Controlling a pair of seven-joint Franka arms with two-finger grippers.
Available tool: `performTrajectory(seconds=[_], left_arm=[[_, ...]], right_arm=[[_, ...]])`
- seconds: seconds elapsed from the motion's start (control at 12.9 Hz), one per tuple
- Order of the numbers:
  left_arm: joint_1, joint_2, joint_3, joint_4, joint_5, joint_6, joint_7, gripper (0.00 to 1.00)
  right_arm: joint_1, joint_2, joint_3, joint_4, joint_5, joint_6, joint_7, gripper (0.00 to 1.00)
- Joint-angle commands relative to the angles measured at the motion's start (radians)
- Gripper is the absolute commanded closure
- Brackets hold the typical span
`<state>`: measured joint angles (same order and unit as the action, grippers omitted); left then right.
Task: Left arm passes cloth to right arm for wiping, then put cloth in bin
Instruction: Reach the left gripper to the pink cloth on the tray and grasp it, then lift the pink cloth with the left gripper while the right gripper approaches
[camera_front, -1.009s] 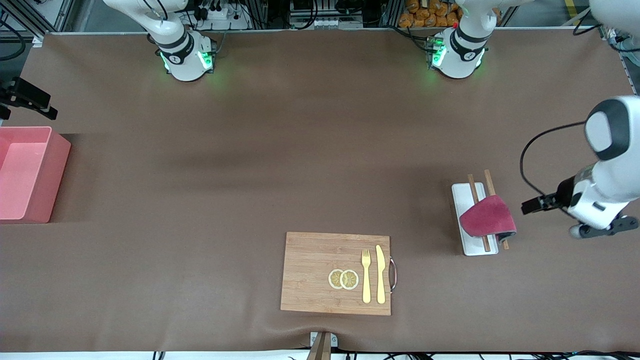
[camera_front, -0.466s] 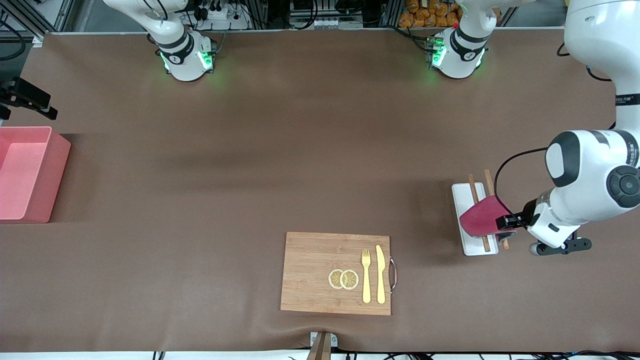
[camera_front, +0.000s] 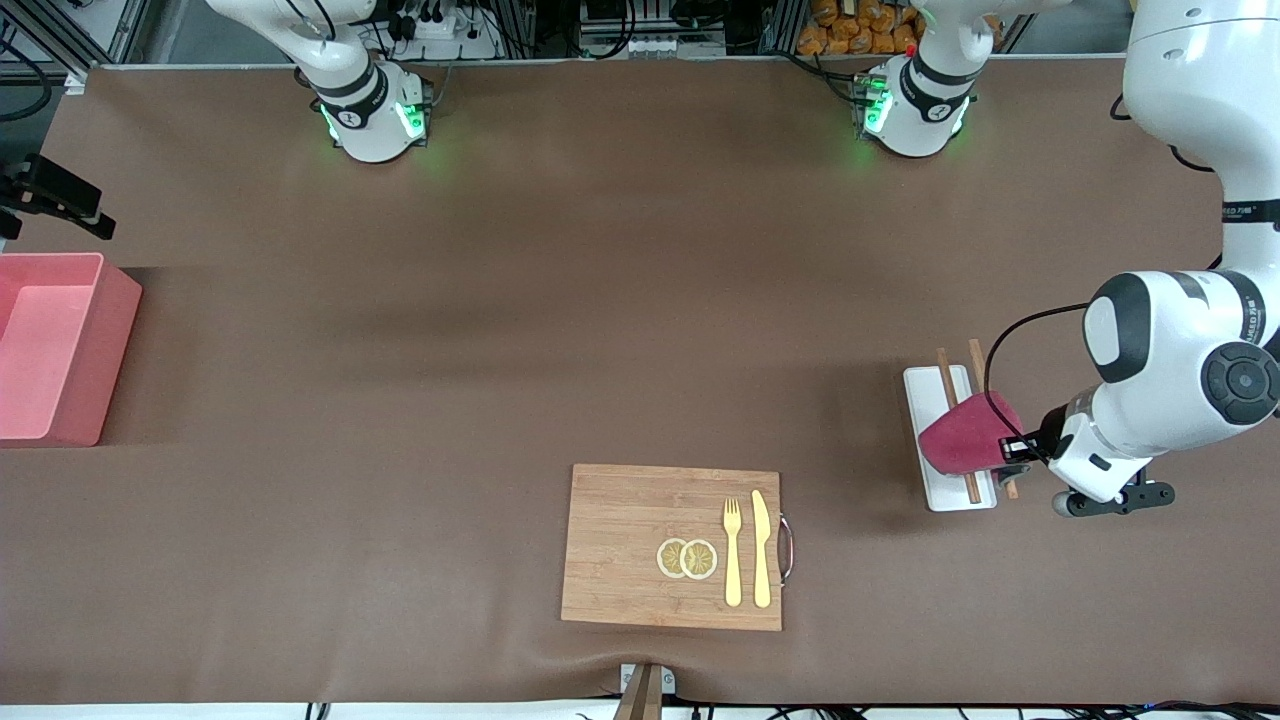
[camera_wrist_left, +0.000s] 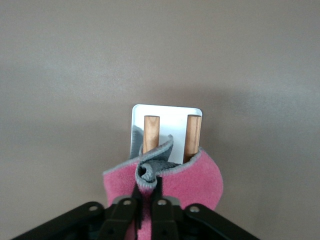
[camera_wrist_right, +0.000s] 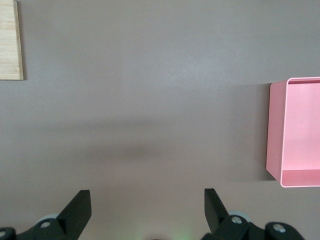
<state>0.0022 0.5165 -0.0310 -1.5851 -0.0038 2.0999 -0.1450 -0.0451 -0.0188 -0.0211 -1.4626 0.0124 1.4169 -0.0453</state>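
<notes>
The crimson-pink cloth (camera_front: 962, 438) with a grey edge lies folded over two wooden chopsticks (camera_front: 943, 375) on a small white tray (camera_front: 935, 390) toward the left arm's end of the table. My left gripper (camera_front: 1012, 450) is at the cloth's edge. In the left wrist view the left gripper (camera_wrist_left: 148, 187) is shut on a bunched grey-edged fold of the cloth (camera_wrist_left: 190, 180). The pink bin (camera_front: 110, 350) stands at the right arm's end of the table. My right gripper (camera_wrist_right: 146, 196) is open and empty, high over bare table, with the bin (camera_wrist_right: 276, 130) in its view.
A wooden cutting board (camera_front: 640, 530) with a yellow fork (camera_front: 733, 550), a knife (camera_front: 761, 548) and two lemon slices (camera_front: 687, 558) lies near the front camera's edge, midway along the table. Its corner shows in the right wrist view (camera_wrist_right: 10, 40). Brown table between the tray and the bin.
My left arm has come down from beside the cloth onto it, and its fingers now pinch the cloth's edge. The right arm has not moved.
</notes>
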Motion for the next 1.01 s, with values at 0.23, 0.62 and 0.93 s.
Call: performTrajectory(seconds=[0.23, 0.62, 0.93], left_arm=[[-0.016, -0.065, -0.047, 0.016, 0.010, -0.049, -0.045, 1.00], [-0.045, -0.075, -0.231, 0.022, -0.056, -0.074, -0.468, 1.00], [-0.164, -0.066, -0.257, 0.089, -0.126, -0.060, -0.940, 1.00]], right_arm=[[0.007, 0.007, -0.002, 0.015, 0.001, -0.001, -0.001, 0.00], [0.007, 0.008, -0.002, 0.015, 0.001, -0.001, -0.001, 0.00], [0.022, 0.049, 0.006, 0.015, 0.014, 0.010, 0.001, 0.00]])
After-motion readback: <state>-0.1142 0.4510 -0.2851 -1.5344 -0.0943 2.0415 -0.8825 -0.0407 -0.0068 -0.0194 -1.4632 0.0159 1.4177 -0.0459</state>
